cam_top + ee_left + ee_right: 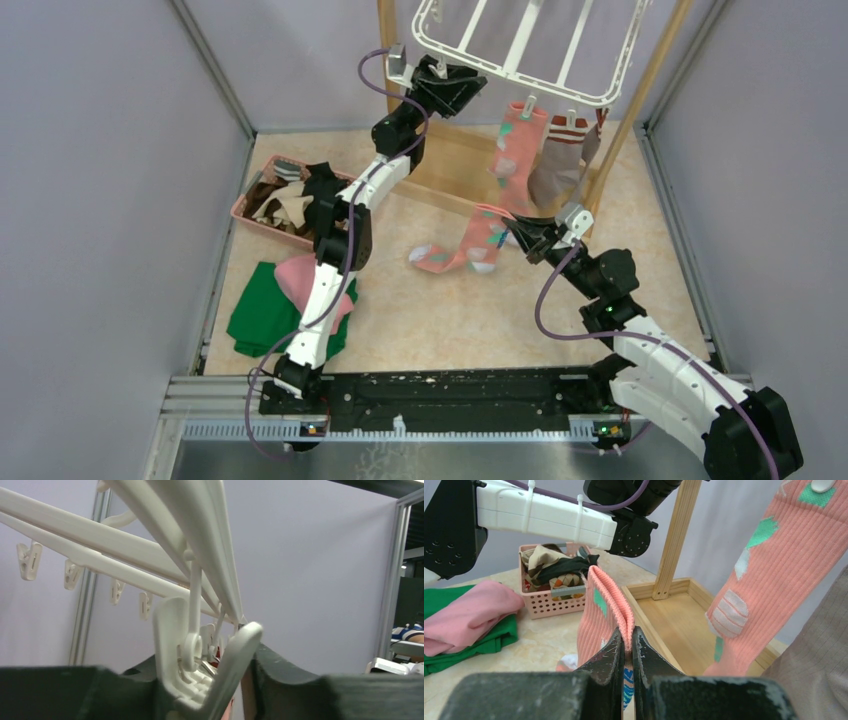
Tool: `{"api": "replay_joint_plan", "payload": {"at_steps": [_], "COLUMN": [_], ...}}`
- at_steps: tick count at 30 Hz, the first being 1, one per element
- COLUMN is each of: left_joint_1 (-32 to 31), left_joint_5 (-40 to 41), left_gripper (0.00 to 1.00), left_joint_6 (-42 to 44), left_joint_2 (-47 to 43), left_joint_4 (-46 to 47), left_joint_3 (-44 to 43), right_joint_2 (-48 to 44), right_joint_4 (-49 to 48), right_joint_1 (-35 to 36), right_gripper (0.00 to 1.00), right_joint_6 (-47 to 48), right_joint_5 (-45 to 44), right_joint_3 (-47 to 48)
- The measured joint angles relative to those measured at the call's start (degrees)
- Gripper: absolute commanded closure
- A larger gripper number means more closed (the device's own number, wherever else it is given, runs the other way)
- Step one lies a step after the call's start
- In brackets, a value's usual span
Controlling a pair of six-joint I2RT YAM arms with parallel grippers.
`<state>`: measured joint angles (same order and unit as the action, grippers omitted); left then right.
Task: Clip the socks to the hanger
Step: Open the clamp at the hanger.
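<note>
The white hanger hangs at the top from a wooden stand. A salmon pink sock and a grey-brown sock with a striped cuff hang clipped to its near rim. My left gripper is raised to the rim's left end. In the left wrist view it is closing on a white clip, whose two arms stand spread in a V. My right gripper is shut on the cuff of a second salmon pink sock, whose foot lies on the table. The pinched cuff shows in the right wrist view.
A pink basket with several more socks sits at the left. A green cloth with a pink cloth on it lies in front of it. The wooden stand's post and base tray are at the back.
</note>
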<state>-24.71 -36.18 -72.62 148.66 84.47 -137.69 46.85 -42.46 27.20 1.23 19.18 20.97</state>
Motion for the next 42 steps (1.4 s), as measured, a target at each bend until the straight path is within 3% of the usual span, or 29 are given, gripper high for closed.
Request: {"api": "replay_joint_plan", "payload": {"at_steps": [5, 9, 20, 36, 42], "left_joint_1": [0.1, 0.2, 0.3, 0.3, 0.5], "left_joint_5": [0.5, 0.9, 1.2, 2.7, 2.9], "left_gripper": [0.84, 0.89, 0.92, 0.93, 0.93], "left_joint_6": [-0.4, -0.8, -1.1, -2.3, -2.5], "left_joint_2": [0.0, 0.0, -0.8, -1.1, -1.1], "left_joint_4": [0.0, 0.0, 0.0, 0.0, 0.0], "left_joint_3": [0.0, 0.0, 1.6, 2.9, 3.0], "right_joint_2": [0.0, 0.0, 1.0, 24.3, 28.6], "right_joint_4": [0.0, 0.0, 3.0, 8.4, 10.9], "right_joint_1": [0.0, 0.0, 0.0, 0.0, 0.0], "right_gripper": [1.0, 1.0, 1.0, 1.0, 1.0], "right_joint_6": [0.0, 0.0, 0.2, -1.1, -1.3], "right_joint_5": [0.0, 0.0, -3.6, -10.5, -12.3], "right_joint_3": [0.0, 0.0, 1.7, 29.6, 34.4]}}
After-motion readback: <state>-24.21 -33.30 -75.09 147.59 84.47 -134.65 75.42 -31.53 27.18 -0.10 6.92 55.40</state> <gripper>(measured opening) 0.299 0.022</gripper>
